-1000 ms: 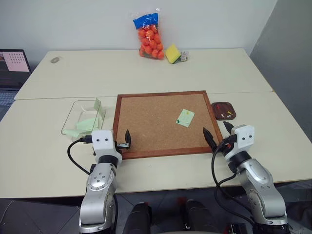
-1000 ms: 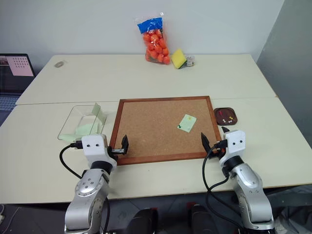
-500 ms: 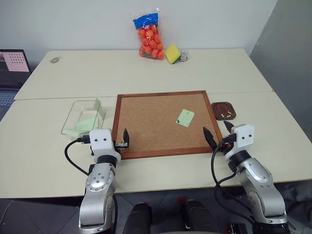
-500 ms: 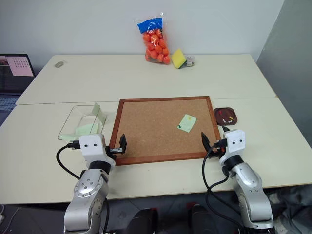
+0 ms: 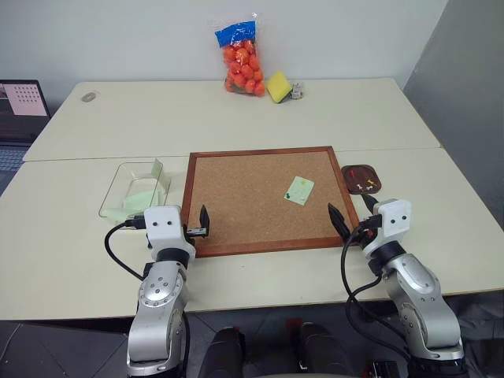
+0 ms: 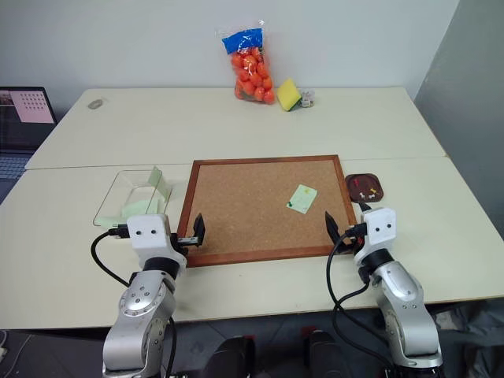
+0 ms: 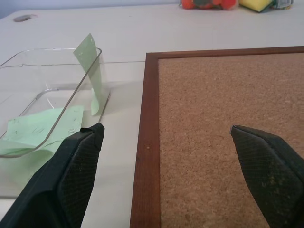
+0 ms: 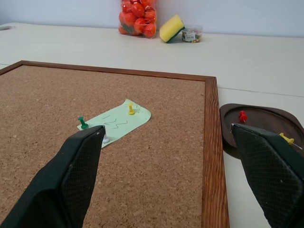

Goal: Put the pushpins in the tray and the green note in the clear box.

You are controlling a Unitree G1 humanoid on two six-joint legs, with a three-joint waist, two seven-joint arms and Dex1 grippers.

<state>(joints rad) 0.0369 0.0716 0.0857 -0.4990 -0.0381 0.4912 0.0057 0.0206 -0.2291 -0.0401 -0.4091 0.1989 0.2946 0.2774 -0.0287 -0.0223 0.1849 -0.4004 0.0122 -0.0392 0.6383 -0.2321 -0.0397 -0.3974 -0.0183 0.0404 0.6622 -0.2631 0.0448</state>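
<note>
The green note (image 5: 299, 190) lies flat on the corkboard (image 5: 252, 205), right of its middle. Stuck in the note are a green pushpin (image 8: 83, 122), a yellow one (image 8: 131, 109) and a white one (image 8: 106, 139) at its near edge. The tray (image 5: 362, 178) sits just off the board's right side, with a red pin (image 8: 242, 115) and a yellow pin (image 8: 285, 138) in it. The clear box (image 5: 118, 169) stands left of the board with pale green slips (image 7: 42, 128) inside. My left gripper (image 7: 166, 129) hangs open over the board's near left corner. My right gripper (image 5: 347, 205) is open over the near right corner, empty.
At the far edge of the table stand a bag of orange balls (image 5: 242, 59), a yellow sponge (image 5: 277, 87) and a small jar (image 5: 298, 91). A laptop (image 5: 20, 102) sits at the far left. A seam (image 5: 102, 157) runs between the two tabletops.
</note>
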